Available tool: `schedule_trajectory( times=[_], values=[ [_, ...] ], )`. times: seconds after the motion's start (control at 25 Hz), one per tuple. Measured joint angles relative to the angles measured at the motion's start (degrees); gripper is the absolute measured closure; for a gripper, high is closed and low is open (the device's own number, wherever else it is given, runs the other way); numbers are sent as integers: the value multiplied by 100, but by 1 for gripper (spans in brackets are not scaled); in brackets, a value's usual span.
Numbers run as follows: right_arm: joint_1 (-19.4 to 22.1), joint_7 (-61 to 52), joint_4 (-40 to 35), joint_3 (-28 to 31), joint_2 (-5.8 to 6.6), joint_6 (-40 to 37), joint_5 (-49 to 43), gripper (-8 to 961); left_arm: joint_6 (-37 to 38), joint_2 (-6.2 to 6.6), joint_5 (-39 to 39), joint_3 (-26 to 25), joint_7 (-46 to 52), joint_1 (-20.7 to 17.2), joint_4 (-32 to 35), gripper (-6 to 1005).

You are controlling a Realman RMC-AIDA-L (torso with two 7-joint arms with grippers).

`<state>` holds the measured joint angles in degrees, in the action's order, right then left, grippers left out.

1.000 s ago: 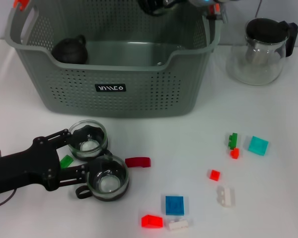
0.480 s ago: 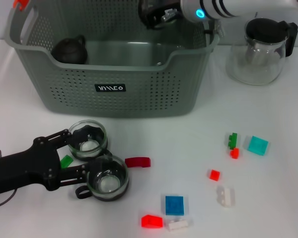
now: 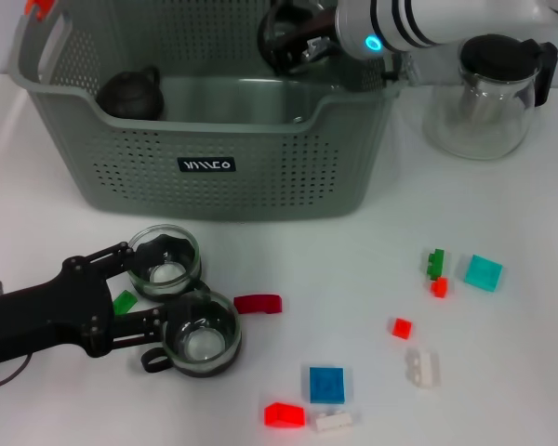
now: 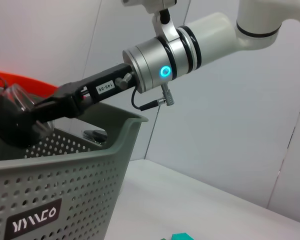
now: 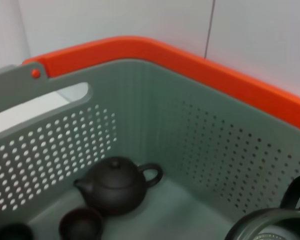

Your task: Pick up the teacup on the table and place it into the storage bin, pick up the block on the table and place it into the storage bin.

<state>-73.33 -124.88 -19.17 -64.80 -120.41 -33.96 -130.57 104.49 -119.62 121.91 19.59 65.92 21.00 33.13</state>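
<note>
A: What is lying nearest?

B: The left gripper (image 3: 153,311) is hovering above the table (image 3: 502,372) between two glass teacups (image 3: 165,261); its fingers are spread and gripping nothing; a red block (image 3: 259,304) is sitting just beside them.

A: And farther off?

B: The right gripper (image 3: 293,37) is hanging over the back of the storage bin (image 3: 214,167); its fingers are closed on a glass cup (image 4: 17,107), held above the rim; the bin floor is lying straight below the cup, so I'd judge a downward release is coming; a dark teapot (image 5: 115,187) is sitting inside, well apart.
</note>
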Motion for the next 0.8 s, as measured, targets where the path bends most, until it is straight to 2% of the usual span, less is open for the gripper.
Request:
schedule_trajectory(
  times=[0.8],
  values=[
    [21, -15, -10, -181, 52, -366, -41, 877, -125, 0, 0, 15, -9, 0, -59, 127]
  ],
)
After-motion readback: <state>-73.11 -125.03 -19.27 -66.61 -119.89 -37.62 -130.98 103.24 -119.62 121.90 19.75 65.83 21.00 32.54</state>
